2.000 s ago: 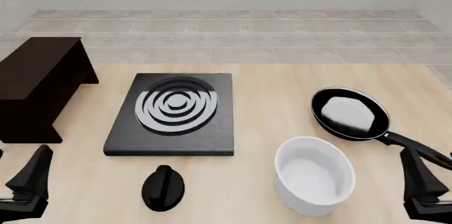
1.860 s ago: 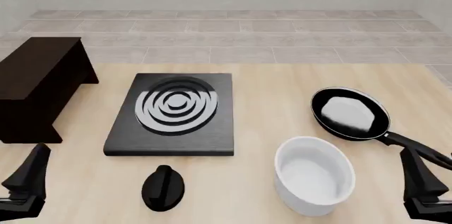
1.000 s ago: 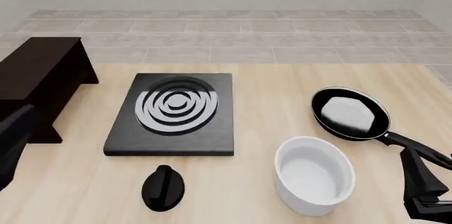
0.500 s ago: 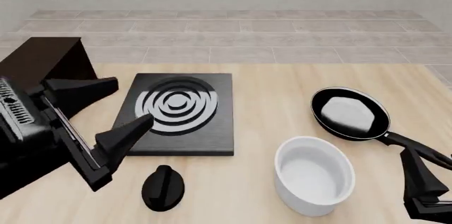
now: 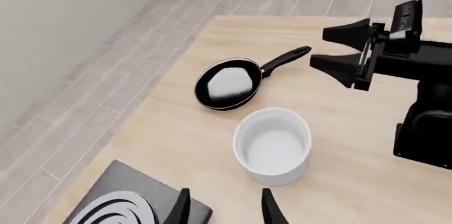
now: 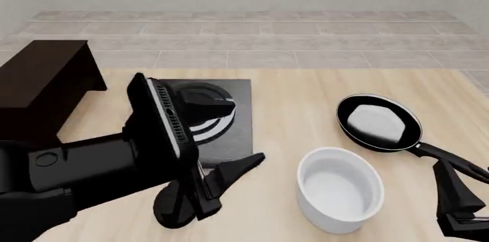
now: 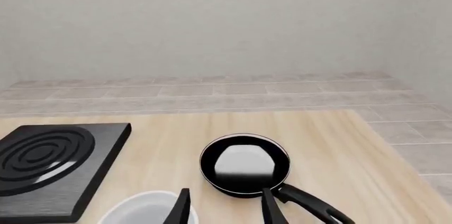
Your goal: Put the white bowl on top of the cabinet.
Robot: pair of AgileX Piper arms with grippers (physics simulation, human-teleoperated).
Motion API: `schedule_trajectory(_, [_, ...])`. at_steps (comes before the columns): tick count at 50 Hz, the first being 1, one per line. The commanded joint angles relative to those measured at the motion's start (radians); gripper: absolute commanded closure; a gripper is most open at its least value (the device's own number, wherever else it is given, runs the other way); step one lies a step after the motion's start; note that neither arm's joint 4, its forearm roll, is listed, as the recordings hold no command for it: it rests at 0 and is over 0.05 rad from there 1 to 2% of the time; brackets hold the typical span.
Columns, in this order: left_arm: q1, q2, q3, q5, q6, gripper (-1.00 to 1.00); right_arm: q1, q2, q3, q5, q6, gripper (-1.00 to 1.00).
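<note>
The deep, round, glossy white bowl (image 6: 339, 189) stands upright on the light wooden table (image 6: 306, 99), just near of the black frying pan (image 6: 379, 122) and to the right of the flat black stove plate (image 6: 238, 133). The left gripper (image 6: 223, 146), fingers apart, hangs left of the bowl, not touching it. The right gripper (image 5: 340, 47), also apart, waits right of the bowl. The dark brown boxy cabinet (image 6: 42, 82) stands far left of the bowl.

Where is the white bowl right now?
In the front view the white bowl sits on the table's near right, just in front of the frying pan, right of the open left claw.
</note>
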Motion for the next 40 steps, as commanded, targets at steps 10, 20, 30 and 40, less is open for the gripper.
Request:
schedule_trajectory(10, [-0.153,0.231,-0.163,0.016,0.019,-1.0,-0.001,0.0,0.0,0.003,0.004,-1.0])
schedule_trajectory(20, [-0.229,0.36,-0.247,0.046,0.067,-1.0,0.0,0.0,0.0,0.005,0.008,-1.0])
schedule_trajectory(30, [-0.303,0.456,-0.308,0.062,0.077,-1.0,-0.001,0.0,0.0,0.008,0.01,-1.0])
schedule_trajectory(40, [-0.332,0.533,-0.355,0.088,0.084,-1.0,-0.001,0.0,0.0,0.007,0.009,-1.0])
